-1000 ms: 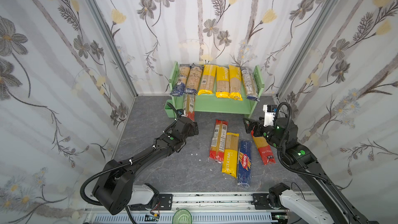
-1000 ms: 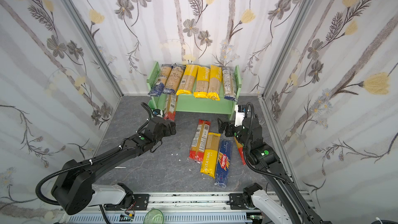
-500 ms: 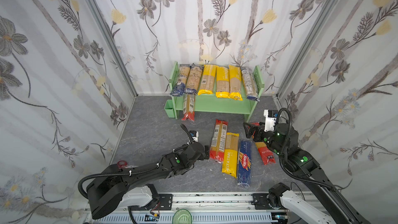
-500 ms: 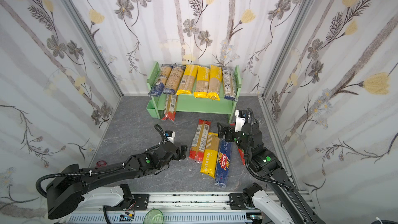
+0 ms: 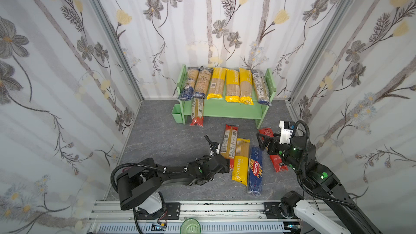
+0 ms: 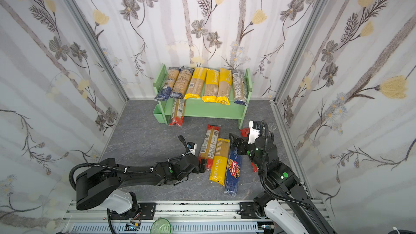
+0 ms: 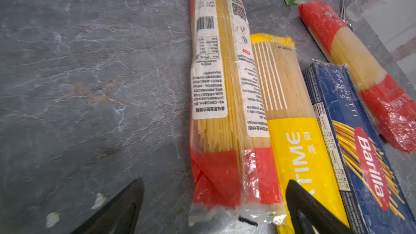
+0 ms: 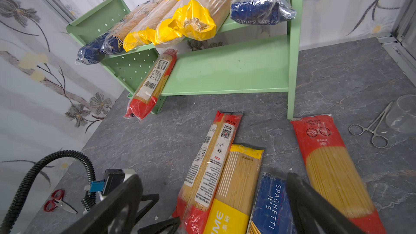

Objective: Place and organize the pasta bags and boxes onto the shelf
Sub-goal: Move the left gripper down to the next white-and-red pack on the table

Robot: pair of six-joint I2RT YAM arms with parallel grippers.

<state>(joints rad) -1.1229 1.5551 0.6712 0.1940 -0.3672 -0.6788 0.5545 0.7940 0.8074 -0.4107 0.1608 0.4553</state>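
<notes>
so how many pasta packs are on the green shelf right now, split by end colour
dark-blue-ended packs: 3
yellow-ended packs: 3
red-ended pack: 1, on the lower tier, poking out the front
total on the shelf: 7

Both top views look steeply down from the front over the whole worktop [image 5: 157, 136] and shelf [image 5: 225, 110]. My left wrist camera sits low, close to the labelled red-ended bag [image 7: 216, 86]; my right, higher, faces the shelf, sharing that bag.
</notes>
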